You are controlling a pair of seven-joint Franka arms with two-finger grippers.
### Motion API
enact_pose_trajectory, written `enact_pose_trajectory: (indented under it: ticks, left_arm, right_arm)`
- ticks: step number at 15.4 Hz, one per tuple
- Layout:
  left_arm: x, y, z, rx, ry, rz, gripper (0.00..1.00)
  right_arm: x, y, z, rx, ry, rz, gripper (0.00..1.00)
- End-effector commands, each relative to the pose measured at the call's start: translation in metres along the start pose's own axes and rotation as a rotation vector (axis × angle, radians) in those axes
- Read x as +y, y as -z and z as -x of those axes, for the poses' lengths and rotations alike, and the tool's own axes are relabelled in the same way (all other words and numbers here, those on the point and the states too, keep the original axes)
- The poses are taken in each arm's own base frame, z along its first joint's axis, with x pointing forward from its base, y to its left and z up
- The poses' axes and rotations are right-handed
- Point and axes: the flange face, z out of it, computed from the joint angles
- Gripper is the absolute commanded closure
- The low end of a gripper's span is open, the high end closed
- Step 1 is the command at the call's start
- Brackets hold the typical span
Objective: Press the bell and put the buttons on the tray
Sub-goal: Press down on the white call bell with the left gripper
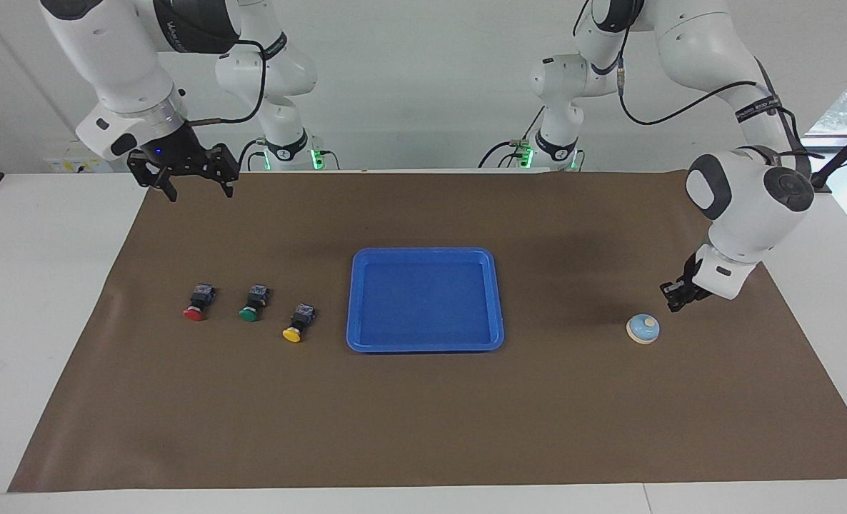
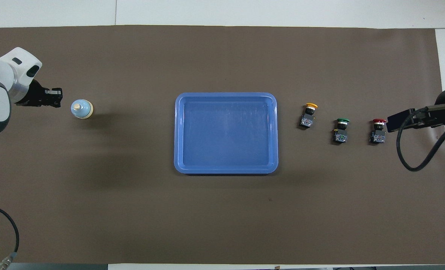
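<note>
The light-blue bell [image 1: 643, 329] [image 2: 81, 109] stands on the mat toward the left arm's end of the table. My left gripper [image 1: 673, 300] [image 2: 57, 98] hangs low just beside it, a small gap apart, shut with nothing in it. The blue tray [image 1: 423, 251] [image 2: 226, 95] lies at the table's middle with nothing in it. Three buttons lie in a row toward the right arm's end: yellow [image 1: 297, 323] [image 2: 309, 114], green [image 1: 253, 304] [image 2: 341, 129] and red [image 1: 196, 303] [image 2: 378, 130]. My right gripper [image 1: 198, 193] [image 2: 395, 122] waits open, raised over the mat at that end.
A brown mat [image 1: 423, 414] [image 2: 222, 225] covers most of the white table. A black cable [image 2: 414, 150] loops from the right arm, raised over the mat's end by the red button.
</note>
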Motion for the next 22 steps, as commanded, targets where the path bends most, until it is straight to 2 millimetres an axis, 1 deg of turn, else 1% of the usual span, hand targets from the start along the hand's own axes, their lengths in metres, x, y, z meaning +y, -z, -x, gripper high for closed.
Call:
enact_pose_trajectory:
  ticks: [1, 3, 5, 6, 9, 10, 12, 16, 19, 21, 22]
  left_arm:
    - [0.003, -0.009, -0.004, 0.006, 0.006, -0.011, 1.0]
    - [0.005, -0.012, -0.005, 0.008, 0.009, -0.011, 1.0]
    - [0.008, -0.023, -0.005, 0.017, 0.007, -0.01, 1.0]
    - [0.009, -0.026, -0.005, 0.015, 0.006, -0.011, 1.0]
    - [0.01, -0.028, -0.007, 0.022, 0.012, -0.01, 1.0]
    - [0.012, -0.033, -0.007, 0.016, 0.01, -0.011, 1.0]
    - [0.015, -0.035, -0.006, 0.019, 0.019, -0.01, 1.0]
    - [0.016, -0.038, -0.004, 0.011, 0.03, -0.011, 1.0]
    - [0.019, -0.048, 0.002, 0.025, 0.03, -0.009, 1.0]
    - [0.019, -0.05, 0.003, 0.022, 0.034, -0.009, 1.0]
    - [0.025, -0.049, 0.003, 0.021, 0.024, -0.009, 1.0]
  right_arm:
    - [0.004, 0.002, 0.004, -0.006, 0.016, 0.009, 0.0]
    - [0.004, 0.001, 0.004, -0.009, 0.016, 0.009, 0.0]
    - [0.003, 0.001, 0.004, -0.007, 0.018, 0.009, 0.0]
    - [0.004, 0.001, 0.004, -0.007, 0.016, 0.009, 0.0]
    - [0.003, 0.001, 0.004, -0.007, 0.018, 0.009, 0.0]
    - [0.003, 0.001, 0.004, -0.009, 0.018, 0.009, 0.0]
    - [0.004, 0.001, 0.004, -0.007, 0.016, 0.009, 0.0]
    - [0.004, 0.001, 0.004, -0.009, 0.016, 0.009, 0.0]
    - [0.003, 0.0, 0.004, -0.009, 0.018, 0.009, 0.0]
    - [0.003, 0.001, 0.004, -0.007, 0.018, 0.009, 0.0]
    - [0.004, 0.001, 0.004, -0.007, 0.016, 0.009, 0.0]
